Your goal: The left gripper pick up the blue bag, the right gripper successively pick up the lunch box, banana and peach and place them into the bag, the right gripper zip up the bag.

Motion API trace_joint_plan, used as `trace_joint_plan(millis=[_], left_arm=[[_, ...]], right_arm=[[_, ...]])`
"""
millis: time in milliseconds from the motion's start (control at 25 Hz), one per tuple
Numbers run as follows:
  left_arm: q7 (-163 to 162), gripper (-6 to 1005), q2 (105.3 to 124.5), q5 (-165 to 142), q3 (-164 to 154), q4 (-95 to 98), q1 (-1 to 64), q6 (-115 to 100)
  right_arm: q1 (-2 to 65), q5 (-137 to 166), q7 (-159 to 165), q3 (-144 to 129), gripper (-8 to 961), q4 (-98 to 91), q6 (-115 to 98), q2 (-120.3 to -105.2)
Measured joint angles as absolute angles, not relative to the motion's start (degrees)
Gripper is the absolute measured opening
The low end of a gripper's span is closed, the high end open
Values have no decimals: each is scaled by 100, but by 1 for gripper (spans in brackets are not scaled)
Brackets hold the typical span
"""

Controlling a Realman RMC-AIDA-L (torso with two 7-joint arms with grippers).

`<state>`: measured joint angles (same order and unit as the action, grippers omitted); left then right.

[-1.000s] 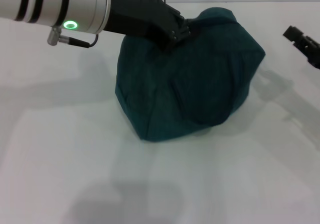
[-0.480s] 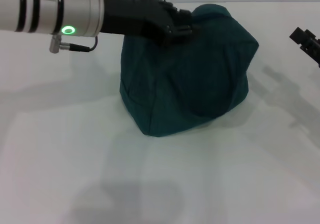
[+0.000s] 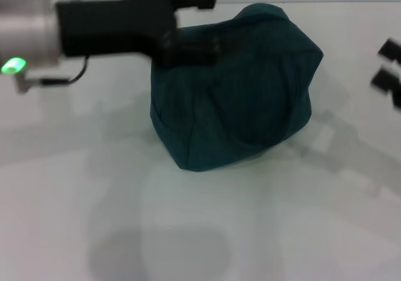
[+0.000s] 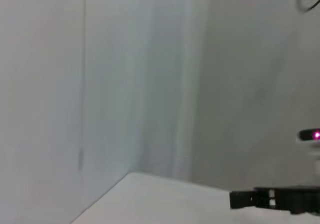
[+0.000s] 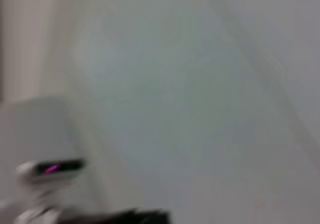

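Blue bag (image 3: 235,90) slumped on white table (image 3: 188,231), left tool (image 3: 191,46) at its top, grip unclear, right tool (image 3: 390,68) well apart

Left gripper (image 3: 188,46) at the blue bag (image 3: 244,99) on the table (image 3: 75,187)

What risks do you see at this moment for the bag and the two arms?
1. The left gripper is at the upper edge of the blue bag; it may drag or tip the soft bag.
2. The right gripper is at the table's far right edge, barely in view, so its position is hard to check.
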<state>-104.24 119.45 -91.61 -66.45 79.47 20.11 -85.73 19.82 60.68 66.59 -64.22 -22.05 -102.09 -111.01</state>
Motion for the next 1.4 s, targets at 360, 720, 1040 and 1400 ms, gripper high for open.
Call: trace_joint_plan(millis=[360, 720, 1040, 1400], left_arm=[[-8977, 872, 11928, -9122, -6379, 7237, 869, -9298], [-7930, 895, 11941, -9675, -6023, 5635, 699, -9244], [-6984, 895, 11928, -10022, -5110, 4302, 967, -9179], [-6861, 895, 11938, -10022, -5098, 4226, 966, -9200]], right_arm=[[1553, 7488, 6168, -6377, 867, -3089, -10202, -11101], [1476, 8191, 5577, -6381, 862, -2706, -8958, -11456], [1555, 8159, 5200, -6381, 861, -2250, -8379, -11507], [1526, 8156, 5157, -6381, 861, -2232, -8394, -11513]])
